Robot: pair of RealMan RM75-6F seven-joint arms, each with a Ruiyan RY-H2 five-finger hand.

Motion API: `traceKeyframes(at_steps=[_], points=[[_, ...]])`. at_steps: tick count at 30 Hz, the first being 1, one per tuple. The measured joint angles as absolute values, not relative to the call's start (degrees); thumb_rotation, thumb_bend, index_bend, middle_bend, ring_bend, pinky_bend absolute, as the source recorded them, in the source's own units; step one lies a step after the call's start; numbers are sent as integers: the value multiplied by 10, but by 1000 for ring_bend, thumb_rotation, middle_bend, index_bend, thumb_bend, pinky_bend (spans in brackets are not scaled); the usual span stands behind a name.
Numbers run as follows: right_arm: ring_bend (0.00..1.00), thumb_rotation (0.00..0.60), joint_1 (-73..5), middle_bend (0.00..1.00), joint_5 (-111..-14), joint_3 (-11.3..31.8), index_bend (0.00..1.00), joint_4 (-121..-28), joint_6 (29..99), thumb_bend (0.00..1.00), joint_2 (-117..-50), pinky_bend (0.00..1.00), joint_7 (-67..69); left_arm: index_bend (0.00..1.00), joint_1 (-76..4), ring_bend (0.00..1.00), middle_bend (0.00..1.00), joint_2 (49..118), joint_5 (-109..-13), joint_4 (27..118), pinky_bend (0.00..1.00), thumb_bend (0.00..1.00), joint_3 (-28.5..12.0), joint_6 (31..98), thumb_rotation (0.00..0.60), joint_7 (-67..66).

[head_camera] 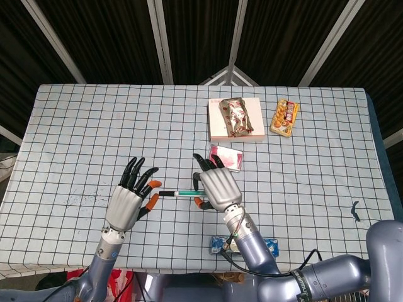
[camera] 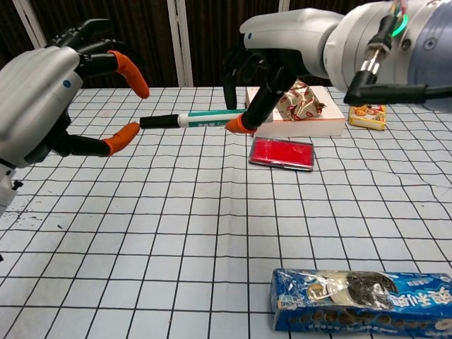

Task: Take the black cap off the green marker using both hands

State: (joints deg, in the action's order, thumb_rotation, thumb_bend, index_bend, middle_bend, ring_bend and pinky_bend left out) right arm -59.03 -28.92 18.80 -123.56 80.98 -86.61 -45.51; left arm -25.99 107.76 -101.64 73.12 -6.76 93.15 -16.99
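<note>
Your right hand (camera: 265, 67) grips the green marker (camera: 212, 117) by its barrel, holding it level above the counter (camera: 212, 233). Its black cap (camera: 159, 121) is on and points toward your left hand (camera: 49, 99). That hand holds nothing; its fingers are spread, the orange tips just beyond the cap's end without touching it. You appear to be at the reach-for-the-cap step. Next, bring your left hand in, pinch the cap firmly, then pull the two hands straight apart along the marker's line.
</note>
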Motion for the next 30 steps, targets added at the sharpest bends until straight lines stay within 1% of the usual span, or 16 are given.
traceKeyframes(at_steps=[11,25,30], points=[[179,600,-587,89,-290,190,778,-1233,812,639,-864,87,-449,438,-253,0,219,1067,-1023,741,0,460,-50,931,600,-167],[179,600,-588,88,-295,190,784,-1240,806,640,-864,87,-445,449,-258,0,226,1083,-1022,714,0,461,-66,943,600,-152],[179,600,-588,88,-293,189,783,-1238,802,640,-864,87,-443,462,-260,0,230,1087,-1018,707,0,460,-66,937,600,-151]])
